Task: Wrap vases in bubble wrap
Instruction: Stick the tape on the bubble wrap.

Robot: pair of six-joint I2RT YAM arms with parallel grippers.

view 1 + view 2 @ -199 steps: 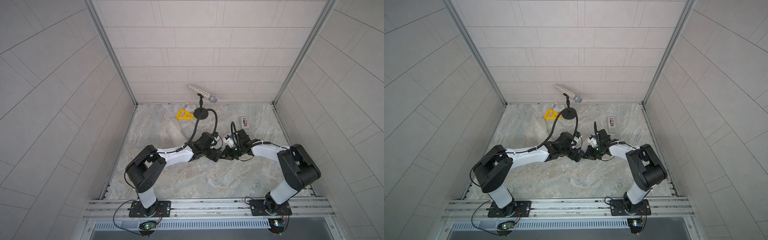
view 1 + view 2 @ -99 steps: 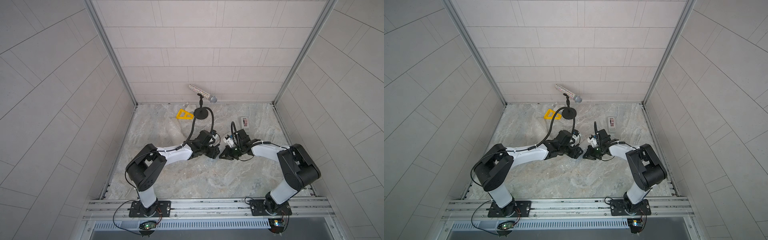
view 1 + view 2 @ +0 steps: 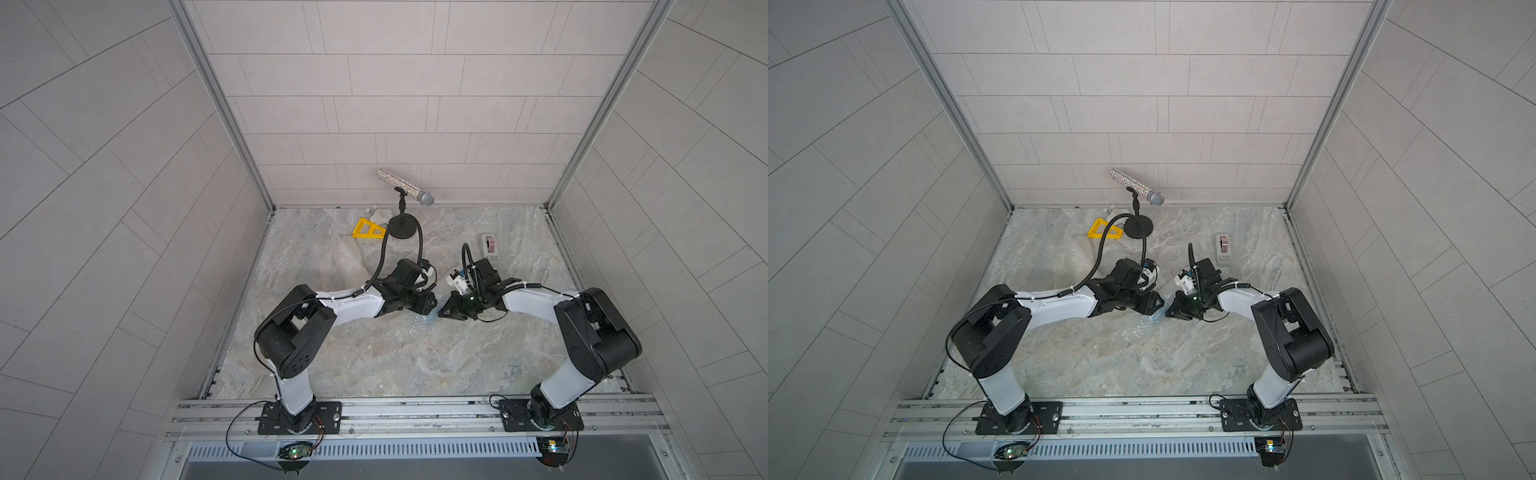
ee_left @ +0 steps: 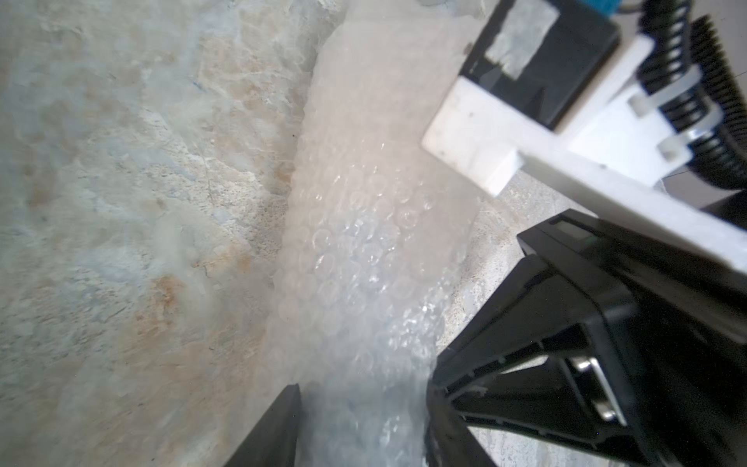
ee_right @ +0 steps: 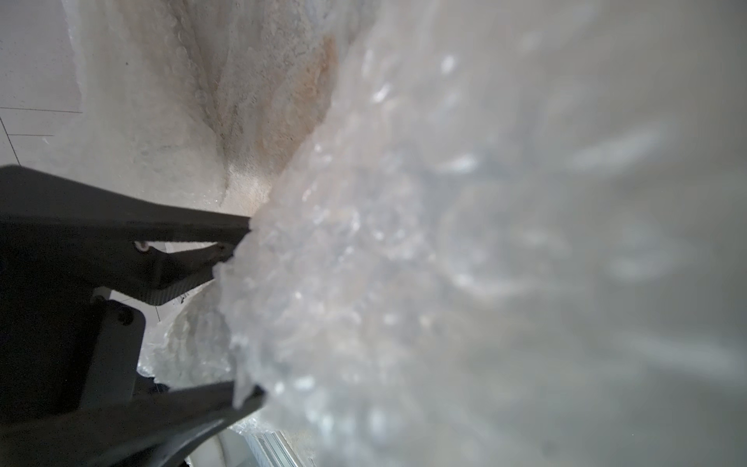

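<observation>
Two black parallel-jaw grippers, left gripper (image 3: 428, 305) and right gripper (image 3: 444, 312), sit nose to nose mid-table over the grey-beige marble-look tabletop (image 3: 415, 365). Btw them lies a long bunched strip of transparent, crinkly bubble wrap (image 4: 355, 242) dotted w/ small air cells. More film sits rumpled toward the back wall, left side. Right gripper: jaws well apart at the wrap's edge, film bunching at the tips and billowing close to the lens in the right wrist view. Left gripper: jaws part-way apart, astride the strip; we can't tell whether they bite it. We can't make the vases out plainly. A bluish tint (image 4: 388, 323) shows thru the film near the tips, poss. the smaller one inside, but we can't say.

Handling, as we judge it: wrap is v. light, soft, w/ no stiffness, so it sags, folds and springs back when let go. Film is slick; a shallow nip at the rim may slip, so we'd take it a bit in from the edge, at two spots well apart, to keep it taut. Anything inside is likely rigid, breakable and round enough to roll, so we'd squeeze thru the padding w/ little force.

Writing: none legible. Grey tape dispenser (image 3: 489, 246) w/ reddish roll, glittery silver microphone (image 3: 405, 188) on a black round-base stand, yellow plastic triangle (image 3: 369, 236): no brand or label we can read.
</observation>
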